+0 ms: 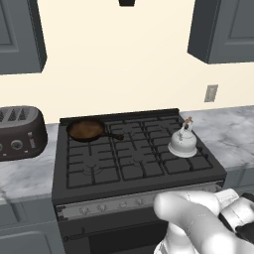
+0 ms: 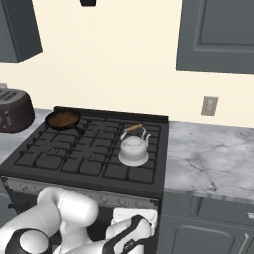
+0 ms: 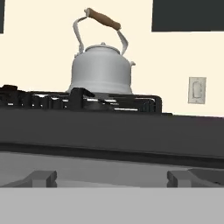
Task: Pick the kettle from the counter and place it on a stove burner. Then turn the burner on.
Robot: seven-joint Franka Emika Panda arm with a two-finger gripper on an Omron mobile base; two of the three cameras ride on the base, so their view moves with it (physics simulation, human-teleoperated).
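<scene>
The silvery kettle stands upright on the right-hand stove burner of the black range, its wooden handle piece on top. The marble counter lies to its right. My gripper is low, in front of the range's control panel and below the kettle, looking up at it over the front edge. Its fingertips stand wide apart with nothing between them, so it is open.
A dark brown frying pan sits on the back-left burner. A dark toaster stands on the left counter. A row of knobs runs along the range front. Grey wall cabinets hang above.
</scene>
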